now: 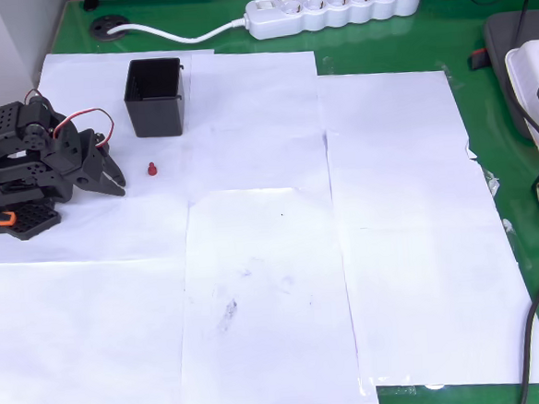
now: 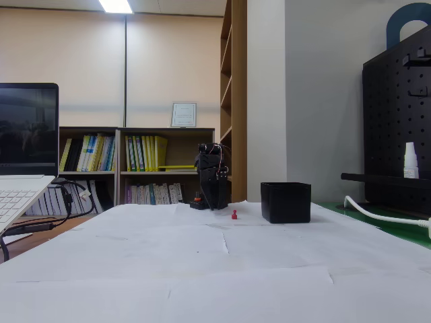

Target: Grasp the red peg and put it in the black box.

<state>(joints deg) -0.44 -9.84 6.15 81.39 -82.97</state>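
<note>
- Standing upright on the white paper sheets (image 1: 273, 257), the red peg (image 1: 152, 169) lies free in the overhead view, just right of the arm's tip and below the lower left corner of the black box (image 1: 157, 97).
- Black box: open-topped, resting on the paper near the upper left of the overhead view, close to the peg but not touching it. In the fixed view the box (image 2: 286, 202) sits right of the peg (image 2: 234, 214), with a clear gap between them.
- Gripper (image 1: 115, 176): black, pointing toward the peg from the left in the overhead view, with nothing between its fingers. The fingers come to a narrow point; whether a small gap remains between them cannot be told. The tip is near the peg, apart from it.
- Arm body (image 1: 26, 163): folded low at the left edge of the overhead view, with red wiring looped over it and an orange part at its base. In the fixed view the arm (image 2: 213, 176) stands behind the peg, gripper hanging downward.
- Surroundings: green table surface (image 1: 379, 46) under the paper; a white power strip (image 1: 335, 8) at the top edge; a laptop (image 2: 23, 155) at the left of the fixed view; bookshelves (image 2: 135, 165) behind.
</note>
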